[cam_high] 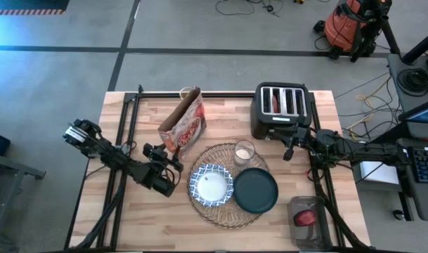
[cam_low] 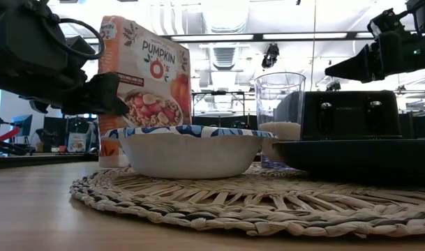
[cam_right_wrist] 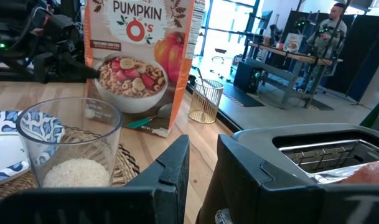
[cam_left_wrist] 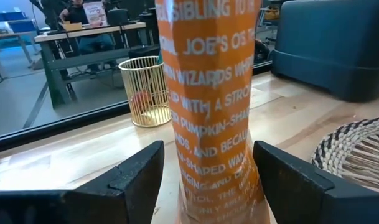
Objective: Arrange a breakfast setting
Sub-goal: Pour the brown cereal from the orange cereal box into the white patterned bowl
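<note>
Already laid on the straw mat (cam_high: 226, 186) mid-surface (cam_high: 129, 225): bowl (cam_high: 211, 185) at nine o'clock, plate (cam_high: 256, 190) at four, glass (cam_high: 244, 152) at one, close together as one place setting. Left tool (cam_high: 157, 152) at the cereal bag (cam_high: 184, 125), fingers (cam_left_wrist: 136, 171) wide apart either side, apparently just letting go or about to grip; hard to say which. Right tool (cam_high: 291, 149) by the toaster (cam_high: 280, 110), fingers near together, empty, likely waiting. Open room at six o'clock; mat's rim clear at twelve, between bag and toaster.
</note>
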